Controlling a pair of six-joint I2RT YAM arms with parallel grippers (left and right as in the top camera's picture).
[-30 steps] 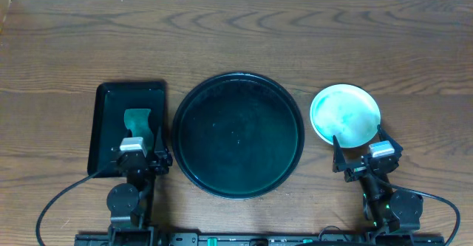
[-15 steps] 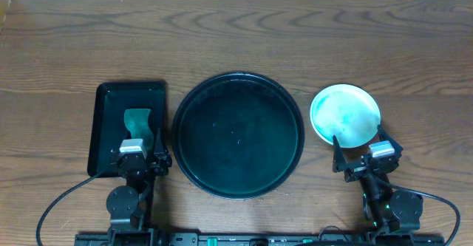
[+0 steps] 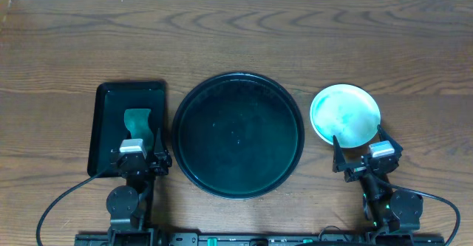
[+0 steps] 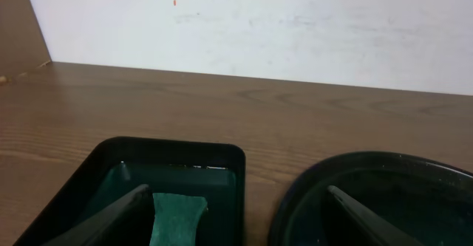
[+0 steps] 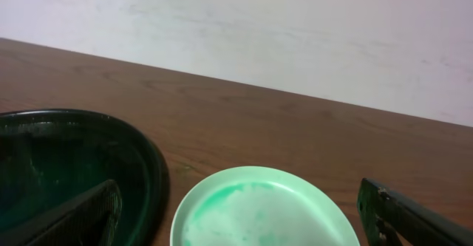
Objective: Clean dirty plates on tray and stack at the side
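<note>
The large round dark tray (image 3: pixel 238 135) sits mid-table with nothing on it; its rim also shows in the left wrist view (image 4: pixel 369 194) and the right wrist view (image 5: pixel 89 157). A pale-mint plate (image 3: pixel 345 114) with faint teal smears lies on the table right of the tray, seen close in the right wrist view (image 5: pixel 262 209); whether more plates lie under it I cannot tell. My left gripper (image 3: pixel 140 154) is open and empty near the table's front, straddling the small tray's right edge. My right gripper (image 3: pixel 362 154) is open and empty just in front of the plate.
A smaller black rectangular tray (image 3: pixel 107 128) stands left of the round tray and holds a teal-green cloth (image 3: pixel 137 120), also in the left wrist view (image 4: pixel 176 216). A white wall lies beyond the far table edge.
</note>
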